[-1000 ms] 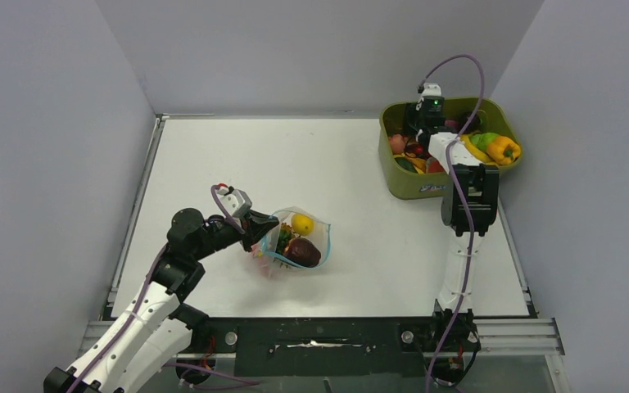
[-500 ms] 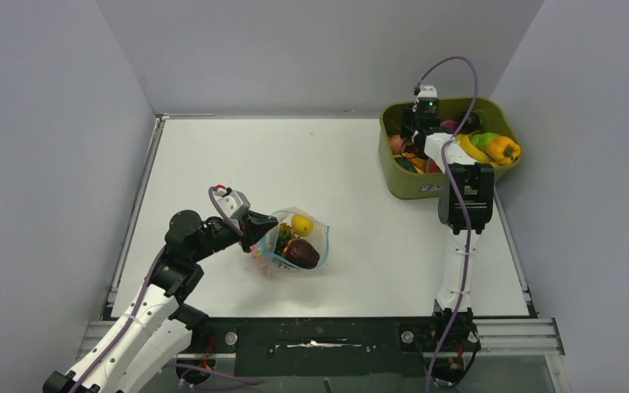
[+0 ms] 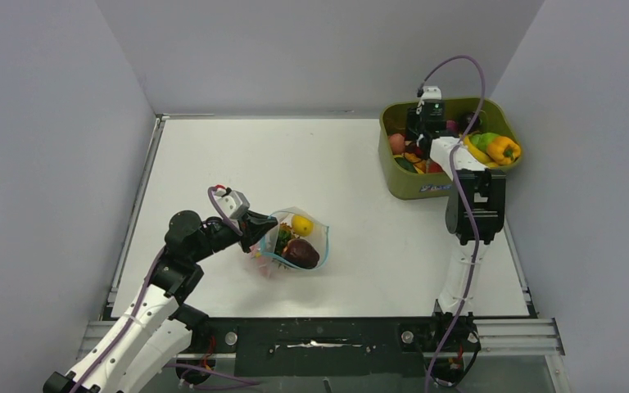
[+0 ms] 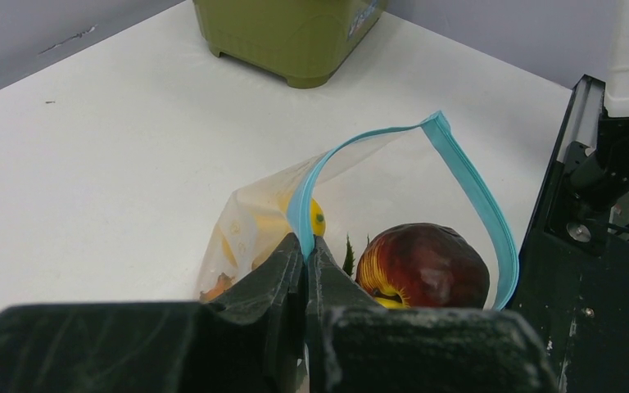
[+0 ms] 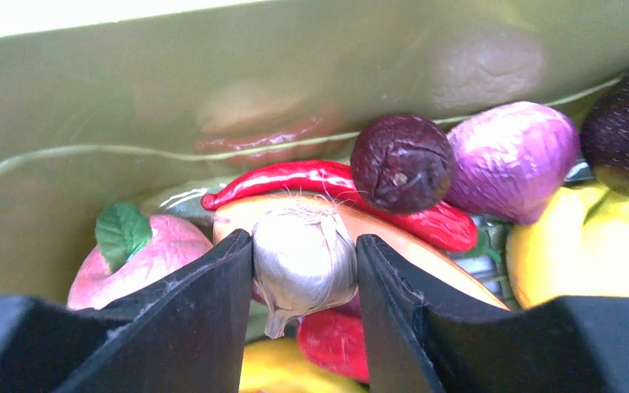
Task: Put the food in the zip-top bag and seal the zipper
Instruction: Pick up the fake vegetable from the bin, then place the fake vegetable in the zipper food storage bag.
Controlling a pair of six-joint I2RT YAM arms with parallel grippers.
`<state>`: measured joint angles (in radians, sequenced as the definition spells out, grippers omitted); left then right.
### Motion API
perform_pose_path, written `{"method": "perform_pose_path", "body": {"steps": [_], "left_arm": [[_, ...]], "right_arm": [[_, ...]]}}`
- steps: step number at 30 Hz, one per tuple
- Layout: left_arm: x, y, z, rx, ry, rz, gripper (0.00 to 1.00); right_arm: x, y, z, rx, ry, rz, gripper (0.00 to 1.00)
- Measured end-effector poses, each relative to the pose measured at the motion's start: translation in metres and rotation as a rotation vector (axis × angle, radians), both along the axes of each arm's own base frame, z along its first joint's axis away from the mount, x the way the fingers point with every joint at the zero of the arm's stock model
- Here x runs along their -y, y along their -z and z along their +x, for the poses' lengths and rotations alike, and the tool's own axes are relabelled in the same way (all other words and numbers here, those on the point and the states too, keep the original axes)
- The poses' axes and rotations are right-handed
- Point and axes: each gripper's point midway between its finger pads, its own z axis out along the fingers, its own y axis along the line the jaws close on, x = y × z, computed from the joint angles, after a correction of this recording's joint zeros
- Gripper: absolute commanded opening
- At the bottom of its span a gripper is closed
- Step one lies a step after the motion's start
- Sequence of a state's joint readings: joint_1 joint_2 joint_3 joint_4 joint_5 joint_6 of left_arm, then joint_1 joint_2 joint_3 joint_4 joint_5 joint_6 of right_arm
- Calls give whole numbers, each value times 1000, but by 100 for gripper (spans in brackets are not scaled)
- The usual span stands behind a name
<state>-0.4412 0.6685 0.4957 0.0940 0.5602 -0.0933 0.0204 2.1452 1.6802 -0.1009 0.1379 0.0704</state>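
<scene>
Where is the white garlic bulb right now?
In the right wrist view the garlic bulb is clamped in the right pincer inside the green tub, beside a pink apple, below a red chili.

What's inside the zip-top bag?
In the zip-top bag: a maroon piece, a yellow piece and something green. The bottom is hidden by the left end effector.

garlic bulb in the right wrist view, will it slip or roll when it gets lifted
Probably light and stiff: the garlic bulb looks like glossy moulded plastic. Its smooth rounded sides might slip, since the right gripper meets it only on curved flanks. If dropped it would likely roll, being bulbous.
</scene>
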Motion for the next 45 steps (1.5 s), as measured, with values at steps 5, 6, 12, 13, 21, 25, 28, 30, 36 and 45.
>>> {"method": "perform_pose_path", "body": {"steps": [5,6,12,13,21,25,28,30,36,45], "left_arm": [[1,0,-1,-17,-2,-17,0],[1,0,-1,-22,-2,-22,0],[1,-4,-5,-49,-6,-63,0],[1,-5,-5,-52,-7,-68,0],[2,-3,-3,-95,-24,-88,0],[1,-1,3,-119,-52,-97,0],[2,-4,10,-142,-75,-103,0],[2,-6,16,-154,-93,-108,0],[5,-17,23,-172,-109,-153,0],[6,-23,22,-192,-109,-189,0]], "right_arm": [[1,-24,-19,21,-9,-12,33],[1,-30,-24,25,-9,-15,33],[2,-74,-56,81,-20,-26,34],[1,-82,-62,94,-25,-23,34],[-22,-129,-125,177,-118,48,34],[-49,-141,-154,199,-201,81,34],[-78,-149,-175,216,-288,108,34],[-98,-155,-189,226,-352,130,34],[-154,-173,-233,273,-565,201,34],[-217,-204,-296,381,-887,350,35]]}}
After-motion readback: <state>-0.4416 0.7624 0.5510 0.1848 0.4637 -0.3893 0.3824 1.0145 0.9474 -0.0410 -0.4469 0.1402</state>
